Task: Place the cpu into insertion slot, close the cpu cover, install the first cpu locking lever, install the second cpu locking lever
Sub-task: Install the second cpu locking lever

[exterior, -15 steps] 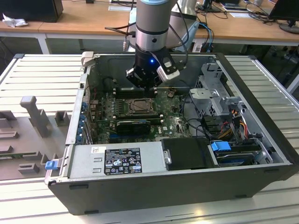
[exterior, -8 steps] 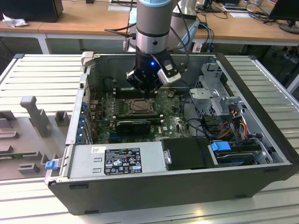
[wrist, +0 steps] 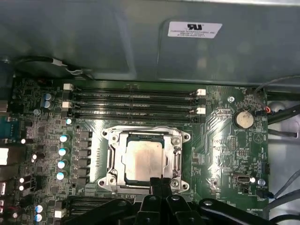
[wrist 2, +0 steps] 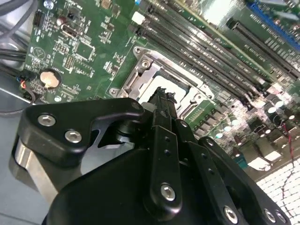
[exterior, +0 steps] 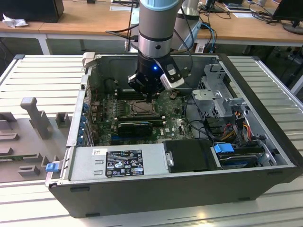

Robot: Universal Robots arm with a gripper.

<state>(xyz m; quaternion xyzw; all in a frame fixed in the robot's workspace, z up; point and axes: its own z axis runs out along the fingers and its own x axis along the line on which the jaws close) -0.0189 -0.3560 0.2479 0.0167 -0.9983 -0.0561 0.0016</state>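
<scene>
Seemingly closed, the tool (wrist: 161, 183) overhangs the seated cpu (wrist: 144, 160).

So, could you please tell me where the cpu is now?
In the first wrist view, the cpu sits inside the socket under the cpu cover, just below the memory slots.

Tabletop (exterior: 28, 71): ribbed pale-grey metal slats, near and both sides.
Far desks (exterior: 85, 21): wood tops, white frames.
Desk clutter: cables (exterior: 213, 12), papers, crumpled paper (exterior: 13, 21) far left.
</scene>
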